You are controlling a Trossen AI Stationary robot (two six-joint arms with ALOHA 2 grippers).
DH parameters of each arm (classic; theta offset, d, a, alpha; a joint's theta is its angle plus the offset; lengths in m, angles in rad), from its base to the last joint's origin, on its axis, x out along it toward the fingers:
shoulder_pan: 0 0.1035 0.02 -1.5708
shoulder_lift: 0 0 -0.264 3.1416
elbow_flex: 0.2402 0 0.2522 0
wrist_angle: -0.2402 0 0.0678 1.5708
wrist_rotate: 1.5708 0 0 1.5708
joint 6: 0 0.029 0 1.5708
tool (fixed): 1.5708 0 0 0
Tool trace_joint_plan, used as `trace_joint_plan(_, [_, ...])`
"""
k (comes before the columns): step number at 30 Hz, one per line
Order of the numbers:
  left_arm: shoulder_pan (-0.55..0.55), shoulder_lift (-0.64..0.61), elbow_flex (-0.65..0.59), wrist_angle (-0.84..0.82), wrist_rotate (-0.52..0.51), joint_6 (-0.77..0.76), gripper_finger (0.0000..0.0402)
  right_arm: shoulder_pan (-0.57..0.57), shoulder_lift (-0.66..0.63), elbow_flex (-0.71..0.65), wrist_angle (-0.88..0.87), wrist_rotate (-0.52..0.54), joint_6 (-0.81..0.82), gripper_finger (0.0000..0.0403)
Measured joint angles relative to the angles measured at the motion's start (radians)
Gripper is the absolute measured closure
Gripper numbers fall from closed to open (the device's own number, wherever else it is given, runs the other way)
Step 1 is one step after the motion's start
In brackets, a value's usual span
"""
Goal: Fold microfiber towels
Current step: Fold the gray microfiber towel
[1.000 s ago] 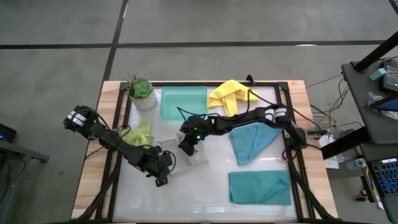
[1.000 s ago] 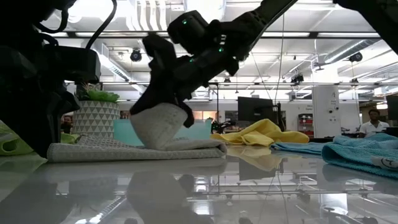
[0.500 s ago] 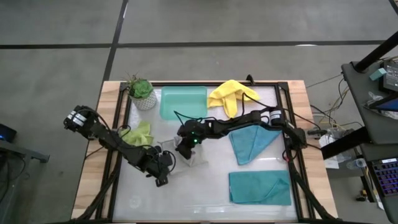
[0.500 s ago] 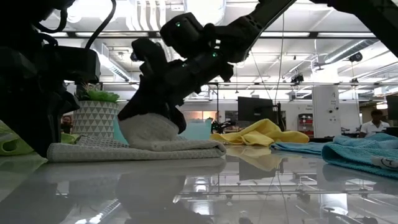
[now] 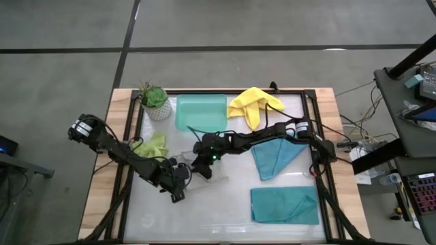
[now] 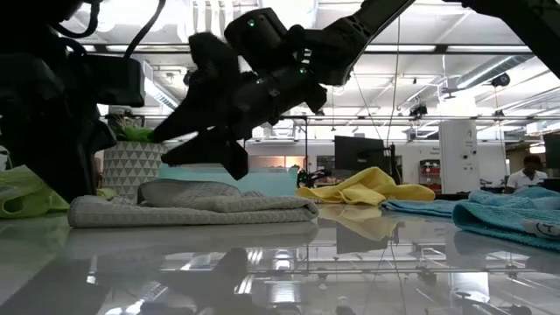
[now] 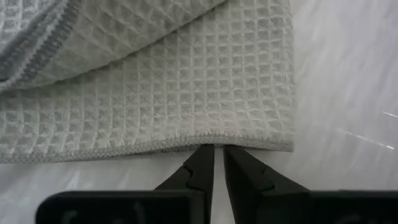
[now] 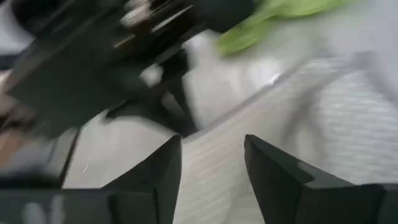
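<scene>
Glossy white desk [image 5: 225, 204]: grey towel [image 6: 192, 208] lies folded left of centre. Right tool [image 6: 179, 144] hovers just above it, spread wide (empty); left tool [image 7: 216, 163], pinched narrow, touches its hem.

A second ago my right gripper [image 6: 179, 144] is pinched on a raised bunch of the grey towel [image 6: 192, 206], holding it up off the table. Now my fingers [image 8: 158, 174] stand apart and the cloth is out of them; the lifted part lies as a low fold on top of the rest. My right gripper sits just above that fold, a little nearer my left arm's side than before.
</scene>
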Motion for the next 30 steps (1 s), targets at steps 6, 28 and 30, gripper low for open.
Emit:
trace_joint_plan(6, [0.000, -0.006, -0.002, 0.002, 0.006, -0.002, 0.0380, -0.008, -0.065, 0.000, -0.176, 0.005, -0.127, 0.0232])
trace_joint_plan(28, [-0.001, -0.006, -0.008, 0.017, -0.008, 0.000, 0.0380, 0.028, -0.081, -0.074, -0.299, 0.138, -0.243, 0.0352])
trace_joint_plan(30, [-0.001, -0.006, -0.010, 0.016, -0.008, 0.000, 0.0380, 0.042, -0.081, -0.074, -0.265, 0.136, -0.243, 0.0378])
